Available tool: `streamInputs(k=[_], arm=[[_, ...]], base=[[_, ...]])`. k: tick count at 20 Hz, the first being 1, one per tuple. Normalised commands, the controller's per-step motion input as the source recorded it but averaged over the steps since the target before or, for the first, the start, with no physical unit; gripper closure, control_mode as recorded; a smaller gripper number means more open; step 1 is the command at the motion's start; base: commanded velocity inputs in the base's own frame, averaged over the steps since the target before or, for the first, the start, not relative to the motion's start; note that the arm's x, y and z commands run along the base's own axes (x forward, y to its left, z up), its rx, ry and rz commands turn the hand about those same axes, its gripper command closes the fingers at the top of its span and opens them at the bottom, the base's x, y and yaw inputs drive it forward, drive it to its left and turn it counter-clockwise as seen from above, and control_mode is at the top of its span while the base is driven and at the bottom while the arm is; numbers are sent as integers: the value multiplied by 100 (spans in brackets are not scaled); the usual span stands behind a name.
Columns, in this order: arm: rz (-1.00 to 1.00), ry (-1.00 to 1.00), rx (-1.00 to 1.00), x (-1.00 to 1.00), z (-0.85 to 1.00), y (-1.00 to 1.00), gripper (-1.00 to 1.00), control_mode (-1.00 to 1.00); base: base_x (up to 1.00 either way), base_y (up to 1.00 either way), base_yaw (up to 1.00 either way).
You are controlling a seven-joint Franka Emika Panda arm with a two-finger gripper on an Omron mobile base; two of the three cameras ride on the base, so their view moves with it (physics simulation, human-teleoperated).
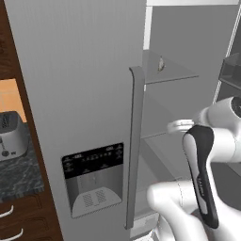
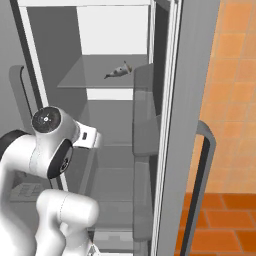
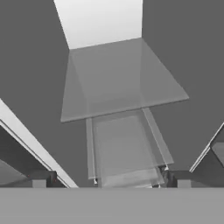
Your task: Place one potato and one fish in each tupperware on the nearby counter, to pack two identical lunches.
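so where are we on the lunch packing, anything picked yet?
Done: the fridge stands open. In hand: nothing. The gripper is open and empty, pointing into the fridge's lower shelves. One fish lies on the upper glass shelf, untouched. Left: grabbing the fish and the potatoes and loading both tupperware; neither potatoes nor trays can be checked from here.

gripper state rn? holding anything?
gripper: open, jaws spread wide, nothing between them; it faces the fridge shelves.
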Motion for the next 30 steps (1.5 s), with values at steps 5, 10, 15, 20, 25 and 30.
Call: streamInputs(k=[5,10,15,20,25,30], arm=[[-6,-10,4,40,85,0,-100,-100],[-11,-3,1,36,72,5,-100,-100],[-2,-19,2,11,29,-12,-100,-100],[-1,-7,2,21,42,0,-100,-100],[-4,0,3,38,31,-8,-100,-100],[-1,4,3,54,4,-6,-100,-100]], base=[[0,0,0],[0,0,0],[0,0,0],[0,0,0],[0,0,0],[0,0,0]])
